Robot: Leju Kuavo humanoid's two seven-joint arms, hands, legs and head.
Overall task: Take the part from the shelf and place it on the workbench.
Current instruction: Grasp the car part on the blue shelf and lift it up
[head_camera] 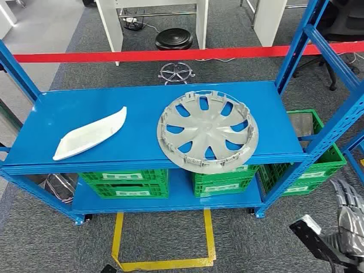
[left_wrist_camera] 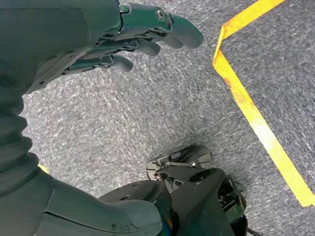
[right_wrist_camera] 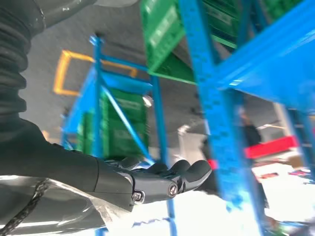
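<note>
Nearest the robot, down at five o'clock in the head view, the right hand (head_camera: 348, 206) sits low beside the shelf's corner post, its fingers together and nothing in its grasp. The right wrist view agrees: the fingers (right_wrist_camera: 185, 173) lie extended side by side, bare, with the blue uprights of the shelf blurred behind them. The left hand (left_wrist_camera: 122, 44) hangs over the grey carpet, fingers loosely extended and apart, thumb well away from them, nothing held. A strip of yellow floor tape (left_wrist_camera: 256, 123) runs past it on the carpet.

Moving out, the yellow tape (head_camera: 165, 263) marks a box on the floor at six o'clock, right before the blue shelf (head_camera: 141, 139). On the lower level sit green crates (head_camera: 124, 183), with more at three o'clock beside the rack.

Up on the shelf top, the grey wheel cover (head_camera: 207, 131) lies flat just right of centre, its near rim hanging slightly over the front edge. At nine o'clock from it, well apart, lies a white curved trim piece (head_camera: 91, 134), also flat.

Beyond the shelf, a red barrier band (head_camera: 150, 56) stretches across at twelve o'clock, then a black round stool seat (head_camera: 174, 38) between white table legs (head_camera: 111, 25).
</note>
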